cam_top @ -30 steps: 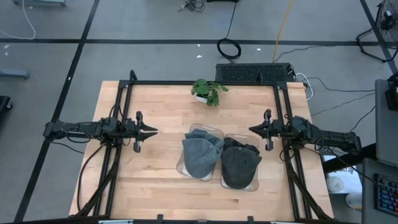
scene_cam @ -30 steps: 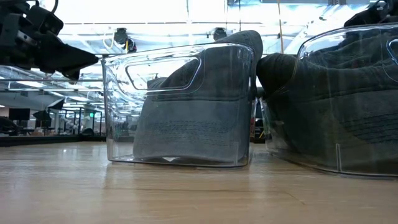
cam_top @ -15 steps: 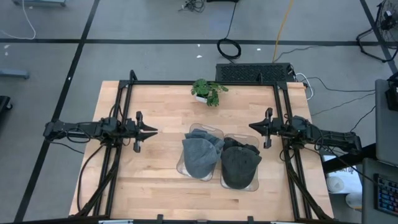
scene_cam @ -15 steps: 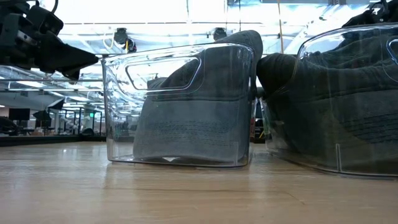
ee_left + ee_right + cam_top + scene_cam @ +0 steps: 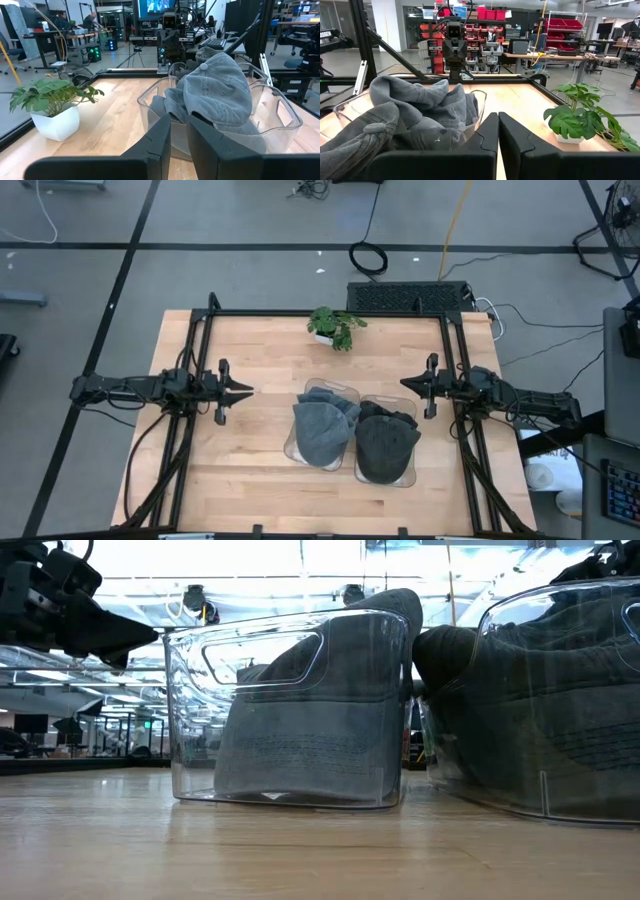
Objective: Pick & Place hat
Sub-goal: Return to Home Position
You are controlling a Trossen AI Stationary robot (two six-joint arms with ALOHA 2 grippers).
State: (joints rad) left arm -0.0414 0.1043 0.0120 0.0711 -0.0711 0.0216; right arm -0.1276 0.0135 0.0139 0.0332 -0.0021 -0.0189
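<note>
Two clear plastic bins stand side by side in the middle of the table. The left bin [image 5: 330, 386] holds a light grey cap [image 5: 320, 430], also seen as the cap [image 5: 220, 90] in the left wrist view; its crown sticks up above the rim. The right bin [image 5: 408, 476] holds a dark grey hat [image 5: 386, 446], bunched up as the hat [image 5: 410, 107]. My left gripper [image 5: 250, 390] [image 5: 179, 120] hovers partly open left of the bins. My right gripper [image 5: 403, 387] [image 5: 498, 116] hovers shut to their right. Both point at the bins and touch nothing.
A small potted plant [image 5: 335, 328] in a white pot stands near the far edge of the table, behind the bins. A black frame [image 5: 200, 360] runs along the table's left, far and right sides. Bare wood lies in front of the bins [image 5: 300, 850].
</note>
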